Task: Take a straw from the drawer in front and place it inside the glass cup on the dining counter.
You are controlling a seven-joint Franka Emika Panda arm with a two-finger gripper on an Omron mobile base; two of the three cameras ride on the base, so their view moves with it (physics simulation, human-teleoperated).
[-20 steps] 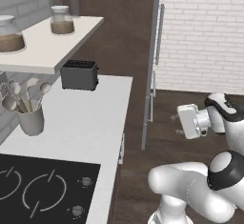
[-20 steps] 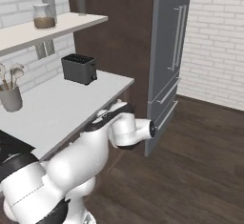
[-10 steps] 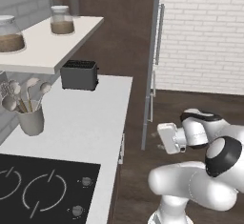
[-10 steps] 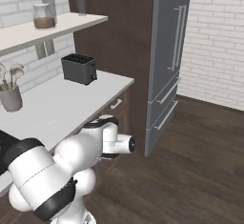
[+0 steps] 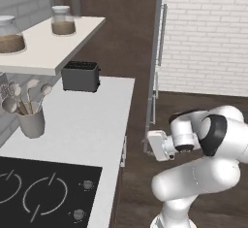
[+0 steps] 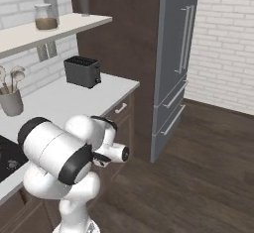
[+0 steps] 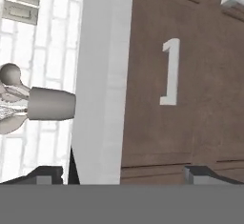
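– Dark fingertips (image 7: 45, 173): report their state.
– Spread wide, nothing between them. My gripper (image 7: 125, 175) is rolled sideways and faces the cabinet front.
– Location of the drawer (image 7: 190, 99)?
– Directly ahead of my jaws: a brown wooden front with a pale handle (image 7: 170, 70), just under the white counter edge (image 7: 102, 75).
– Beyond that?
– A grey utensil holder (image 7: 50, 104) stands on the counter. A black toaster (image 5: 81, 75) sits at the back.
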